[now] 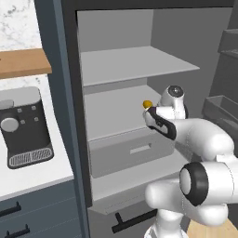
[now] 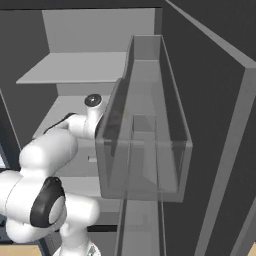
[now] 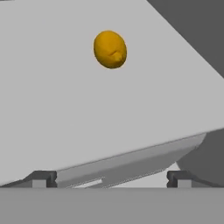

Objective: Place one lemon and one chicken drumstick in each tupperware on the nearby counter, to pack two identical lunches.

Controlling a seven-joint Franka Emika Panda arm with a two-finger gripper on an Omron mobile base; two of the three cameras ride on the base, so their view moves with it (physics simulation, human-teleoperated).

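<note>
Fingers (image 3: 43,178) spread wide and empty, lemon (image 3: 110,49) lying ahead on the middle fridge shelf (image 3: 65,113) (apart from the gripper (image 3: 112,179)); a shallow approach may nudge it rolling backward.

Lemon (image 3: 110,49) on grey shelf (image 3: 65,109), fingers (image 3: 43,178) spread wide
</note>
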